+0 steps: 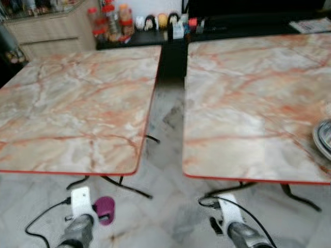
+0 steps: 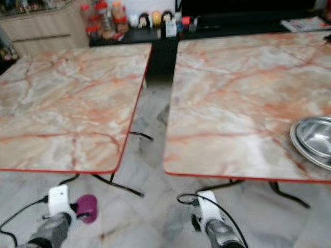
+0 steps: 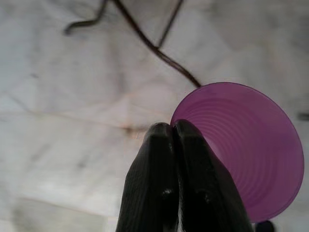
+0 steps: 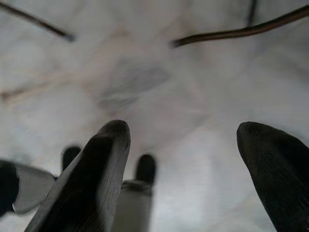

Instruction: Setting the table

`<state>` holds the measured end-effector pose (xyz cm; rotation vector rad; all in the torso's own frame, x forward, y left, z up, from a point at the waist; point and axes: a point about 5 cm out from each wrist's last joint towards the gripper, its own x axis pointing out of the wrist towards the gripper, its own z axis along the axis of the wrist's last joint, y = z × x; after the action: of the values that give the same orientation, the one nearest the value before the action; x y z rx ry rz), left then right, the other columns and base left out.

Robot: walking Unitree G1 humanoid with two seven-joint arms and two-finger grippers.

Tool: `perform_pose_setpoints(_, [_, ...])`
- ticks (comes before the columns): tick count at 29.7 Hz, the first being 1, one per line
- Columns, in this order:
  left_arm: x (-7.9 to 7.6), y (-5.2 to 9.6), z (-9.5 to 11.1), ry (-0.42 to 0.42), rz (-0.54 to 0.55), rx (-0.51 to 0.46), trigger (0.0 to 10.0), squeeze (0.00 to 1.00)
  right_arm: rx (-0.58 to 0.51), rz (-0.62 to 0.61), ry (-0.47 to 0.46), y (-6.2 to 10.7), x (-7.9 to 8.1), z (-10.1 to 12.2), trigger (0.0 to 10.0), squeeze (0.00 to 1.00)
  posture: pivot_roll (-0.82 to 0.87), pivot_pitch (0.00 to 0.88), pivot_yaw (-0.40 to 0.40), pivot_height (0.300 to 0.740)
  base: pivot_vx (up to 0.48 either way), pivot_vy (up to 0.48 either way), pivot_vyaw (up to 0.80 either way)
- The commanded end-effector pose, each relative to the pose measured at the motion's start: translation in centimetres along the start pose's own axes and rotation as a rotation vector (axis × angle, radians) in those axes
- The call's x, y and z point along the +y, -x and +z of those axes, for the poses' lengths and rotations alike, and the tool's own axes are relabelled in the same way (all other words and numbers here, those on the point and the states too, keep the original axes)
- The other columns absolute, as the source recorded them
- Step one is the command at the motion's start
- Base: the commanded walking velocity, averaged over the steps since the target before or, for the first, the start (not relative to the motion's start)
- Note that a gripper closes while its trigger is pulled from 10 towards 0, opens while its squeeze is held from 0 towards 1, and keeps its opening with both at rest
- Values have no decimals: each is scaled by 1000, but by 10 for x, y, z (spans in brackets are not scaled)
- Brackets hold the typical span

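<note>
Left gripper (image 3: 171, 140) pinches only the cup (image 3: 251, 145) rim, so it could slip; right gripper (image 4: 183, 159) hangs spread, empty.

**No legible writing in any view**

Nothing can be read here. The bottles (image 1: 111, 20) and small figurines (image 1: 155, 21) on the dark counter (image 1: 232, 26) behind the two marble-patterned tables (image 1: 77, 103) carry labels, but these are too small and blurred to make out. A printed sheet or magazine (image 1: 310, 25) lies on that same counter at its far right end, past the right-hand table; its print is only a smear of colour. The purple cup (image 3: 246, 145), the metal dish (image 2: 315, 139) on the right-hand table and the white wrist housings (image 1: 81, 199) bear no readable marks or numbers.
</note>
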<state>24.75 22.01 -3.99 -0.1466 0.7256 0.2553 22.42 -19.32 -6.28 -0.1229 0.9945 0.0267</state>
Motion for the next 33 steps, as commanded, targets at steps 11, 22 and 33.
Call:
perform_pose_setpoints(11, [14, 1, 1, -22, 30, -2, 10000, 0, 2, 23, -9, -1, 14, 2, 10000, 0, -64, 57, 112, 740, 0, -418, 0])
perform_pose_setpoints(22, [12, 1, 1, -24, 30, -3, 10000, 0, 20, 28, -4, -1, 14, 0, 10000, 0, -63, 60, 113, 740, 0, -475, -190])
perform_pose_setpoints(33, [15, 1, 1, -23, 31, 1, 10000, 0, 14, 26, -5, -1, 14, 1, 10000, 0, -63, 59, 113, 740, 0, -454, 0])
